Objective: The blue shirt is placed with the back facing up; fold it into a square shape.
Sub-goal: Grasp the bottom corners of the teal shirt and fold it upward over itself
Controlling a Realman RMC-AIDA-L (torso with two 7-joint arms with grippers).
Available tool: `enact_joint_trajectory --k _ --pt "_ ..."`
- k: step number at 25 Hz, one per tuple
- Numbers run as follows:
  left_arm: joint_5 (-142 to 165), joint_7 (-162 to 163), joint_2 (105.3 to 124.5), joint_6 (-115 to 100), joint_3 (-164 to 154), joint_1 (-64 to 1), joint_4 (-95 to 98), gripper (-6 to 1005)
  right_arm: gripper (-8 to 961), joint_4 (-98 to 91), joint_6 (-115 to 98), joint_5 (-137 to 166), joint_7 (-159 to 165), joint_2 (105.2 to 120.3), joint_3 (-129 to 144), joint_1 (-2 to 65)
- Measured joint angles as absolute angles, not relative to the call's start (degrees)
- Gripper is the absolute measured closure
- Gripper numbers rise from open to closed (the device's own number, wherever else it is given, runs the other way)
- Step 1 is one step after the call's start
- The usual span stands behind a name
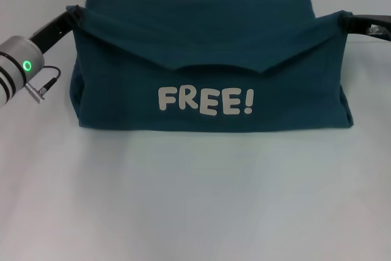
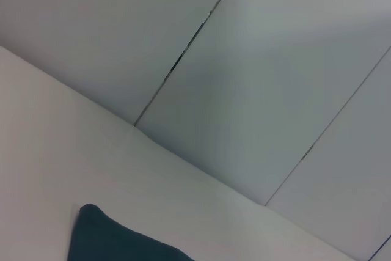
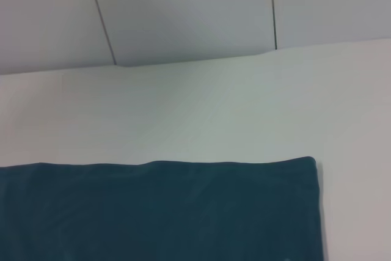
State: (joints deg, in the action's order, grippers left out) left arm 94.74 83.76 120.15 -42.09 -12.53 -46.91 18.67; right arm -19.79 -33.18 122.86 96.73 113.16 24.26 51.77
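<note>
Blue shirt [image 1: 211,59] lies long axis side-to-side on table [image 1: 195,200], stretched between left gripper [image 1: 74,14] and right gripper [image 1: 343,20], each apparently pinching its nearest top corner, finger state can't tell, both equally near

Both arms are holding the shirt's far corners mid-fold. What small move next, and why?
Probably open both grippers to let go of the corners. The blue shirt is part folded: its flap covers only the upper half, the FREE! lettering still shows, and the left gripper and right gripper pinch the flap's ends.
</note>
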Motion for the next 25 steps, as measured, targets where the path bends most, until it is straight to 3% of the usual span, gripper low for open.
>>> enact_joint_trajectory --k 8,13,14,19,25 --pt "94.74 83.2 120.81 -41.93 -12.79 -46.86 18.28 974 841 -19.77 -30.4 122.86 94.46 114.84 24.23 51.35" --pt "94.74 82.36 121.05 -42.36 -12.85 -46.73 18.27 964 825 -19.81 -30.49 122.87 93.75 114.98 24.27 51.19" --pt "94.74 82.05 121.07 -42.43 -12.87 -46.72 18.28 962 797 -19.89 -30.57 122.87 93.59 115.0 24.3 51.17" --pt "94.74 81.66 121.12 -42.34 -12.92 -46.96 18.3 750 655 -20.59 -30.43 122.87 92.76 115.08 24.31 51.15" --pt "94.74 81.72 121.1 -42.15 -12.84 -47.08 18.77 639 389 -21.24 -31.04 122.87 93.02 114.8 24.35 51.03"
